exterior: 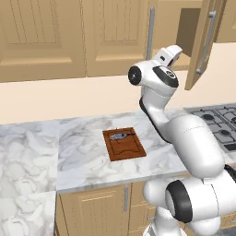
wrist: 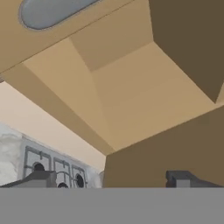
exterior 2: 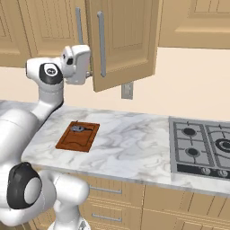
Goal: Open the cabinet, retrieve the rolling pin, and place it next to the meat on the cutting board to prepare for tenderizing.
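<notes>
The cabinet's right door (exterior: 205,41) stands swung open, and its left door (exterior: 117,34) is shut. My hand (exterior: 169,55) is raised at the cabinet's opening, between the two doors. In the hand view my gripper (wrist: 111,181) is open, its fingertips (wrist: 41,178) far apart with nothing between them, facing the tan inner walls of the cabinet (wrist: 131,96). The rolling pin is out of view. Below on the counter lies the reddish-brown cutting board (exterior: 124,144), with the small grey meat (exterior: 119,136) near its far edge. Both also appear in the right base view: cutting board (exterior 2: 77,136), meat (exterior 2: 78,129).
A gas stove (exterior 2: 202,148) is set into the marble counter (exterior 2: 130,134) to the right of the board. The open door (exterior 2: 123,40) with its silver bar handle (exterior 2: 101,42) juts out beside my hand. A wall outlet (exterior 2: 127,91) sits below it.
</notes>
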Tool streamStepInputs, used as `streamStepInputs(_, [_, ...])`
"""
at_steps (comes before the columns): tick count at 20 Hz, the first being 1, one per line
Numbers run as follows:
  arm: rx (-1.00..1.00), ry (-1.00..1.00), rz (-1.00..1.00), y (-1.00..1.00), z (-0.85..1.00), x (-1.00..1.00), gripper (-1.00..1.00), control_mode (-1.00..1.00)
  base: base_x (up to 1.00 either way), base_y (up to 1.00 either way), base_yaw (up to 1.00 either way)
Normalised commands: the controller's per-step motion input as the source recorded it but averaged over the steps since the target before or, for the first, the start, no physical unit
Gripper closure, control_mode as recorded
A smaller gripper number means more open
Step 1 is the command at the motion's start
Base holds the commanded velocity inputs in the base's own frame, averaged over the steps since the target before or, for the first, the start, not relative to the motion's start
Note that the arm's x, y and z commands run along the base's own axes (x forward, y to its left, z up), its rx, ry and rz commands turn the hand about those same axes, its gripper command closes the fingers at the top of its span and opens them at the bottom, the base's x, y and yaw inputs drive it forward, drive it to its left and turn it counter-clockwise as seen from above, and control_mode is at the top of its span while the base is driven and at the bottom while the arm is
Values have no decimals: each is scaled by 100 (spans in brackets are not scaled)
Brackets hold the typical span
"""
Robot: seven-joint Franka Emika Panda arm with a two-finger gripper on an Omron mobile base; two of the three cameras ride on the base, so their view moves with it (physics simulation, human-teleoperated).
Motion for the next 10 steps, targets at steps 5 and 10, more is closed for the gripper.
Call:
streamStepInputs(5, [0, 6, 0, -42, -9, 26, -100, -100, 0, 0, 0])
streamStepInputs(10, [0, 5, 0, -49, -7, 8, -100, -100, 0, 0, 0])
